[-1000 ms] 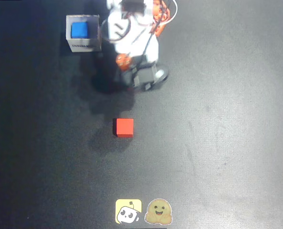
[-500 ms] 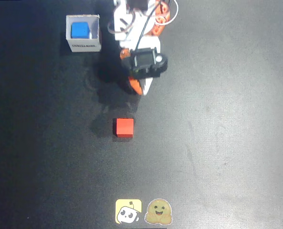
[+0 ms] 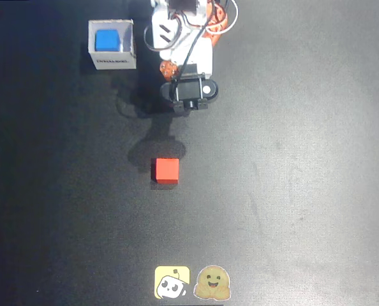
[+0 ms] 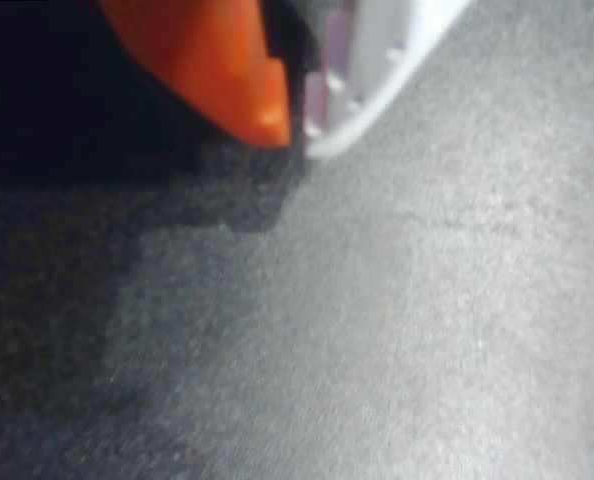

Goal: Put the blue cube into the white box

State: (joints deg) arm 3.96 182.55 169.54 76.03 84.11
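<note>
Claw (image 4: 295, 125), orange and white fingertips pressed together and empty, above the dark worktop (image 3: 291, 191). Small bright-blue cube (image 3: 106, 41) inside the square white cardboard box (image 3: 113, 61), overhead view's upper left; small red cube (image 3: 166, 170) mid-worktop.

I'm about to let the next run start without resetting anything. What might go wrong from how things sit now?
The blue cube already sits inside the white box, so a fresh run would likely find nothing to pick. The red cube lies loose on the table just in front of the arm and might be grabbed by mistake. In the wrist view the gripper looks shut with nothing in it, close above the mat, so a low sweep may scrape it.
</note>
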